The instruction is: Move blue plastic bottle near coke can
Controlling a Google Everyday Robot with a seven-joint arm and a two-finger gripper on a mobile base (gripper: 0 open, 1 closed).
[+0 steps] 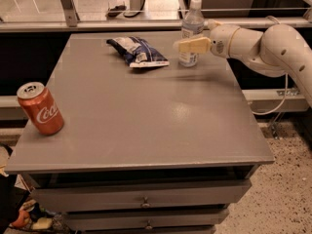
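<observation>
The blue plastic bottle (pixel 193 21), clear with a white cap and a pale label, stands upright at the table's far right. My gripper (pixel 188 46) reaches in from the right at the bottle's lower half and covers part of it. The coke can (pixel 40 108), red with white script and a silver top, stands upright at the table's near left edge, far from the bottle.
A dark blue-and-white snack bag (pixel 139 51) lies on the grey table (pixel 156 126) just left of the bottle. Drawers sit under the table top. A rail and counter run behind the far edge. My arm (pixel 273 45) spans the right side.
</observation>
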